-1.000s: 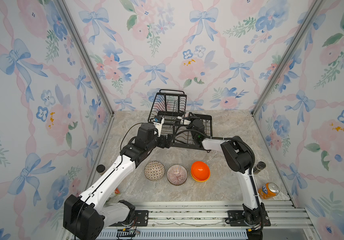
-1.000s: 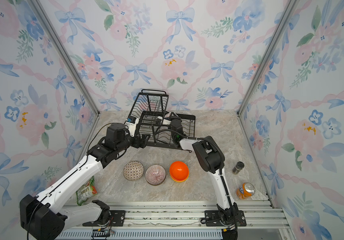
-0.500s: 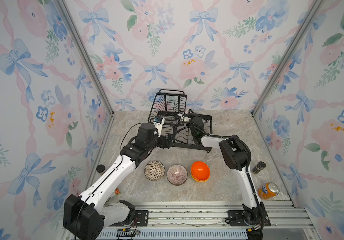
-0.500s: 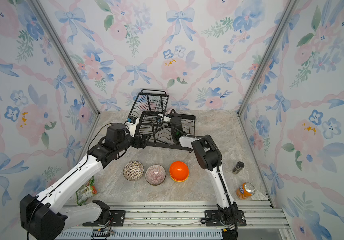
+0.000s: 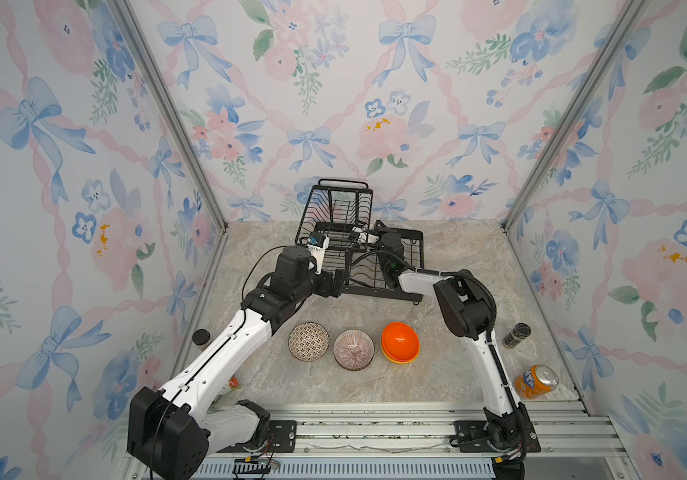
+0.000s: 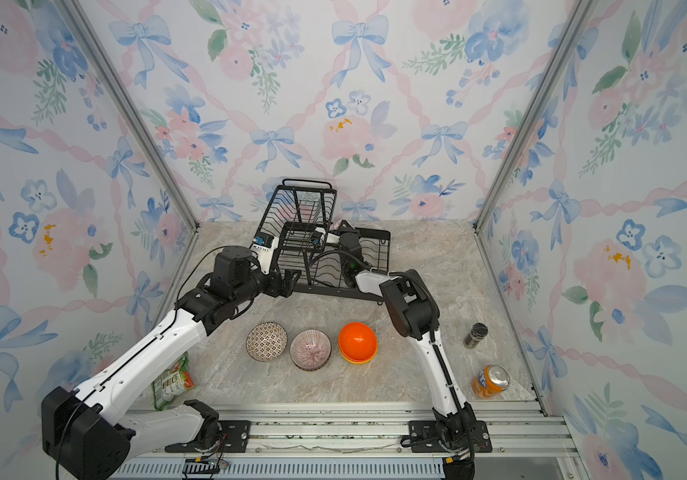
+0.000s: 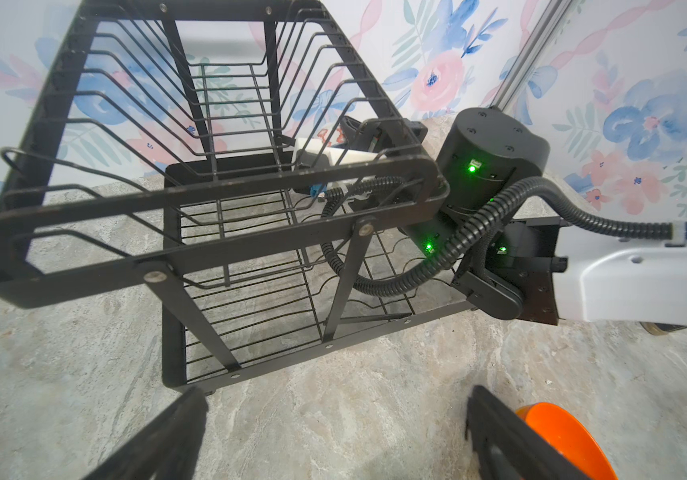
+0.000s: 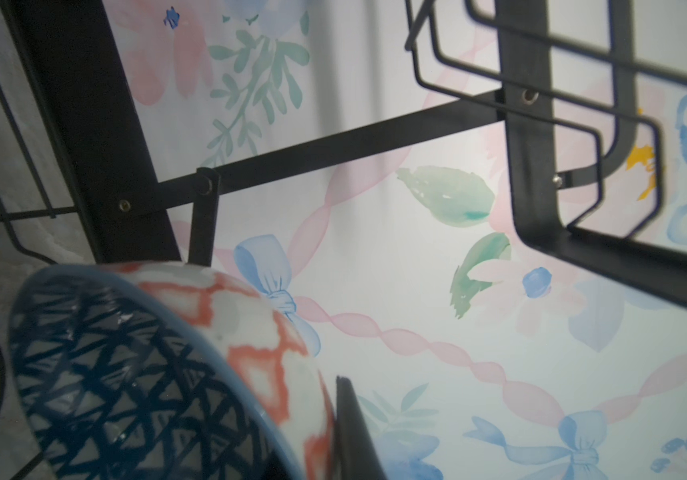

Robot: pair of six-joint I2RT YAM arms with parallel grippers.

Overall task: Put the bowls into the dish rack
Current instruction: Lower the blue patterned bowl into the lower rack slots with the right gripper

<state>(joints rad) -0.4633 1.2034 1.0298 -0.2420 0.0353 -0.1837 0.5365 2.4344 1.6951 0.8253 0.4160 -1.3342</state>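
Reaching deep into the black two-tier wire dish rack [image 7: 217, 208], the right jaws are clamped on the rim of the blue triangle-patterned ceramic bowl [image 8: 146, 374], which sits tilted on edge under the raised basket, close to the base wires. The left jaws gape empty just beside the rack's near corner. Since a second ago the right elbow has edged slightly inward; the left arm hasn't moved
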